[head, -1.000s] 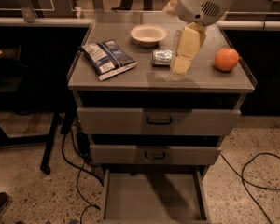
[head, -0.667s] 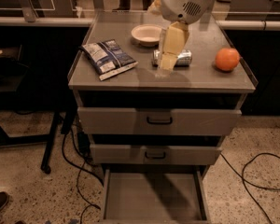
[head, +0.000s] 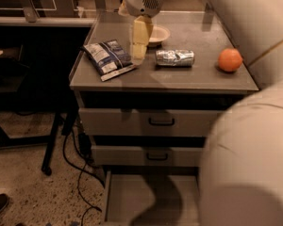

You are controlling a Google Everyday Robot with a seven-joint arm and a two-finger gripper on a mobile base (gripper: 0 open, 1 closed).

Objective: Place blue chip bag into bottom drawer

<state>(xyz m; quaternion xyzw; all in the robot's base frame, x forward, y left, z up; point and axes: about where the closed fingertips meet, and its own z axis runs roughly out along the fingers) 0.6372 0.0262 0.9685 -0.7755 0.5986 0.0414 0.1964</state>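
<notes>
Camera view has the blue chip bag [head: 106,55] lying flat on the left part of the grey cabinet top [head: 203,81], its long side angled toward the front left corner. The gripper [head: 137,60] hangs at a slant from above, its pale tip at the bag's right edge, either touching it or just over it. How far open the gripper is cannot be told from here, but it has hold of nothing. A small pale bowl [head: 161,32] sits just behind the gripper, and a silver can [head: 174,58] lies on its side just to the right. An orange [head: 230,60] rests further right, apart from the can. Below the top are two shut drawers with dark handles, and under them the bottom drawer [head: 127,197] is pulled out, its grey floor partly hidden by the robot's arm [head: 254,149] in the foreground
</notes>
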